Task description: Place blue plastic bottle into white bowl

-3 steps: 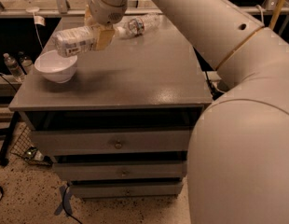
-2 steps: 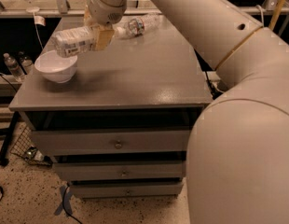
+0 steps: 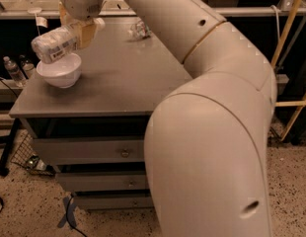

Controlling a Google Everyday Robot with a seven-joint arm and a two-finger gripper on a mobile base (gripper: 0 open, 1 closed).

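Gripper [image 3: 83, 32] fingers are closed on the blue plastic bottle [image 3: 54, 46], which is held on its side just above the white bowl [image 3: 59, 73]; whether the two touch cannot be told. The bowl is set near the left edge of the grey cabinet top [image 3: 123, 80], and a clear bottle [image 3: 140, 29] is seen lying at the far edge, well apart.

1. The gripper [image 3: 80, 33] hung over the table's left rear, clamped on the blue plastic bottle [image 3: 53, 46]. The bottle's right end was hidden by the gripper.
2. The bottle covered part of the far rim of the white bowl [image 3: 59, 74] — contact between the two could not be told.
3. The arm [image 3: 212, 132] hid the right side of the table [image 3: 103, 88] and of the drawers [image 3: 94, 151], and was cut off by the bottom edge.
4. A clear bottle [image 3: 139, 30] at the rear was blurred and partly behind the arm.
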